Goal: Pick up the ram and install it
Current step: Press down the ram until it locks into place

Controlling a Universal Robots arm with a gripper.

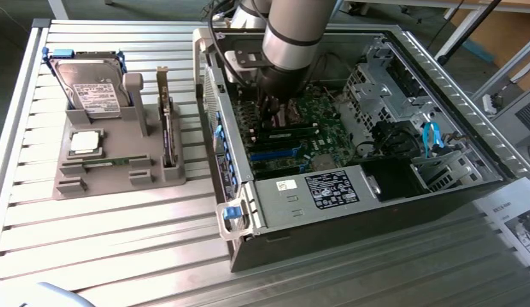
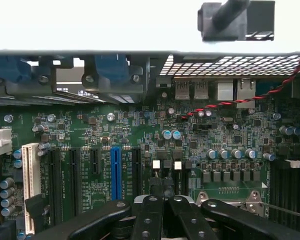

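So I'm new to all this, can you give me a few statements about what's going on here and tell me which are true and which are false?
1. The arm reaches down into the open computer case. True.
2. The gripper is wide open. False: it is shut, above the green motherboard.
3. A hard drive stands in the grey holder beside the case. True.
4. The holder sits inside the case. False: it sits outside, on the slatted table, at the exterior view's left.

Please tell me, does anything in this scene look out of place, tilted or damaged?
Nothing stands out. The holder tray sits flat on the table, its parts seated upright, and the shut gripper hangs over the motherboard inside the open computer case.
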